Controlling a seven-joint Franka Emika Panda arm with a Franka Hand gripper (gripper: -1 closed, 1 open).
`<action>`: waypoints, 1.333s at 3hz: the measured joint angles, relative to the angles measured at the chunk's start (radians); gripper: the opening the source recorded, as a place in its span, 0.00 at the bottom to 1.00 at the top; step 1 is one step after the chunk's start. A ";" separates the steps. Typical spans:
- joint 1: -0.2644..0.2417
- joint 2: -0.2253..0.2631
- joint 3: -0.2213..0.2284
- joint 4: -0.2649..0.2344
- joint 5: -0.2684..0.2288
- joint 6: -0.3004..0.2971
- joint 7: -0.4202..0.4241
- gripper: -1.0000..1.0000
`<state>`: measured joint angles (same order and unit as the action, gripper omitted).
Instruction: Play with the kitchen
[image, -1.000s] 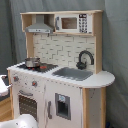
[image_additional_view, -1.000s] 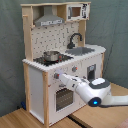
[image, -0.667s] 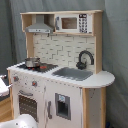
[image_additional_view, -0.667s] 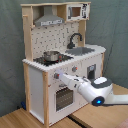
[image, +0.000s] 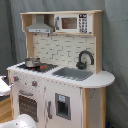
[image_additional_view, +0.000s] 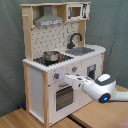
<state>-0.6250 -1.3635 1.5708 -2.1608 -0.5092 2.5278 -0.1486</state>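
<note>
Standing kitchen (image: 60, 75), no legible writing, arm (image_additional_view: 92, 86) at knobs (image_additional_view: 57, 76)

A pot (image_additional_view: 50, 55) sits on the kitchen (image_additional_view: 36, 82) counter's stove end; the sink (image: 73, 73) and faucet (image: 84, 59) occupy the other end.

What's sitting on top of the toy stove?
A small silver pot stands on the black stovetop of the kitchen, left of the sink in the first exterior view. What's inside the pot cannot be seen.
</note>
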 joint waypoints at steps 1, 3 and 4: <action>0.020 -0.001 -0.025 -0.060 -0.028 0.103 -0.024 1.00; 0.024 -0.001 -0.060 -0.145 -0.051 0.283 -0.109 1.00; 0.017 -0.001 -0.072 -0.187 -0.051 0.382 -0.166 1.00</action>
<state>-0.6077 -1.3645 1.4992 -2.3477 -0.5606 2.9099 -0.3144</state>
